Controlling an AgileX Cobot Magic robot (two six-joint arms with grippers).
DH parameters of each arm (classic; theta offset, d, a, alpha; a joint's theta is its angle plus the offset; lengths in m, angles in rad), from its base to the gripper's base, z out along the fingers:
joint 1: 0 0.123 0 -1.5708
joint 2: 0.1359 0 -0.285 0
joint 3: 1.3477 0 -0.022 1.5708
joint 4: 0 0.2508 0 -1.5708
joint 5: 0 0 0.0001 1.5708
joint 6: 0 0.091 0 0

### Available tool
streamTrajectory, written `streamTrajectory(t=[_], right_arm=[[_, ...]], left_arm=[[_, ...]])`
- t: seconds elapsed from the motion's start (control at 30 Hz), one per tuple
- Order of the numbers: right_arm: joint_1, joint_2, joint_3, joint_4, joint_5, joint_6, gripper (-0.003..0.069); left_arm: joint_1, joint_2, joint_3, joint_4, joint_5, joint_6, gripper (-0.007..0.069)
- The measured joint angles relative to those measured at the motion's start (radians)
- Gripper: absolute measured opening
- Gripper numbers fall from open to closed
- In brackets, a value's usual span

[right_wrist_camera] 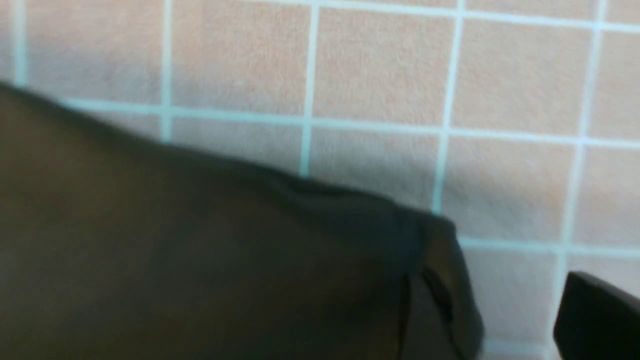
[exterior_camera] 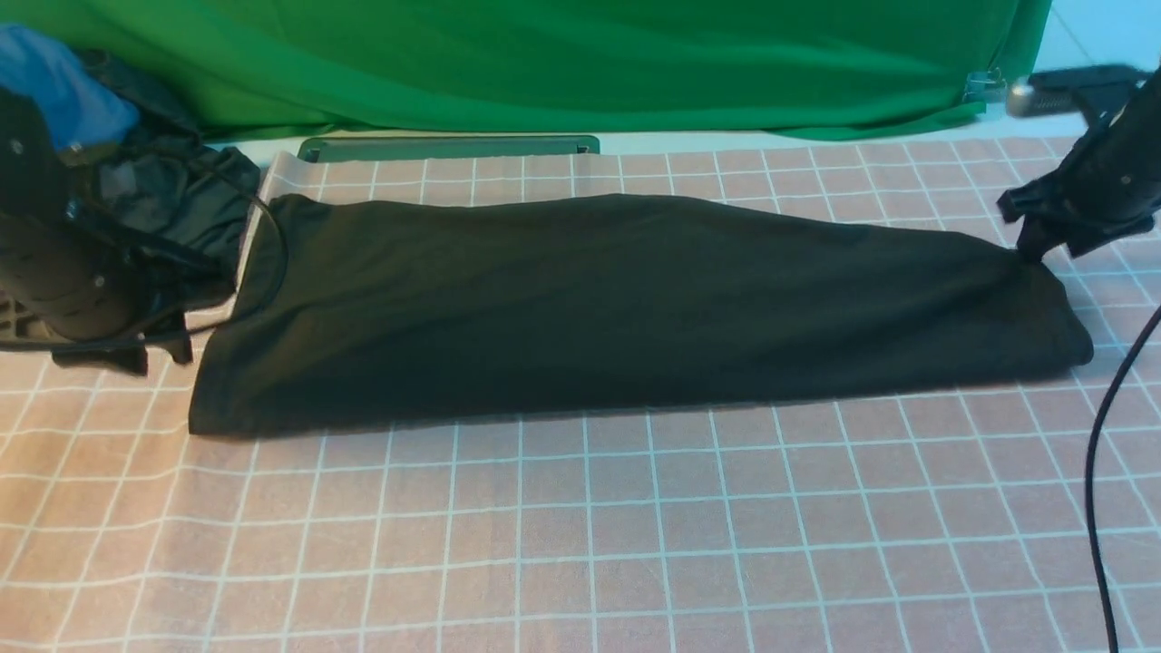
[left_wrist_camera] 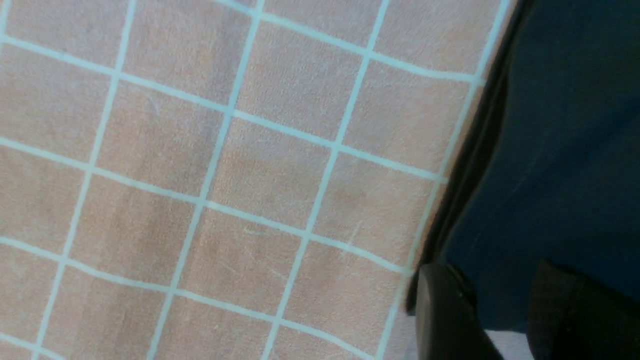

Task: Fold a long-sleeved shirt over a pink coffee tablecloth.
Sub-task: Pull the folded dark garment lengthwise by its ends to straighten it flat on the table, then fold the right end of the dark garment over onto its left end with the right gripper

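One long-sleeved shirt (exterior_camera: 590, 308) | one pink coffee tablecloth (exterior_camera: 580, 544) | one green cloth (exterior_camera: 544, 63)

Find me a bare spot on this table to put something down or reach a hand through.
Widest free patch: pink tablecloth between the shirt's near edge and the robot's side. A thin strip runs behind it, below the green cloth. Crowded: garment pile and left arm left, right claw right.
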Motion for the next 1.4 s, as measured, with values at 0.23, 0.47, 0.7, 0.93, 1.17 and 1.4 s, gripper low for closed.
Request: streamTrajectory(t=[0.23,0.47,0.7,0.93,1.17,1.4], right_arm=[[-0.001,-0.068,-0.011,-0.001,0.152,0.017,0.0437],[-0.01,0.006,-0.011,0.0,0.175,0.034,0.0652],[-0.01,0.107,-0.014,0.013,0.169,0.036,0.0582],[-0.01,0.113,-0.018,0.053,0.185,-0.027,0.0161],[-0.062,0.088,-0.016,0.022,0.252,-0.034,0.0109],[-0.162,-0.051,-0.026,-0.031,0.276,0.021,0.0109]], left_arm=[[0.0,-0.138,-0.005,-0.114,0.003,0.057,0.0035],[0.0,-0.265,0.036,-0.257,0.03,0.148,0.0012],[0.0,-0.328,0.043,-0.302,0.078,0.192,0.0013],[0.0,-0.341,0.043,-0.313,0.083,0.192,0.0013],[0.0,-0.344,0.043,-0.317,0.122,0.207,0.0013],[0.0,-0.376,0.043,-0.325,0.128,0.217,0.0013]])
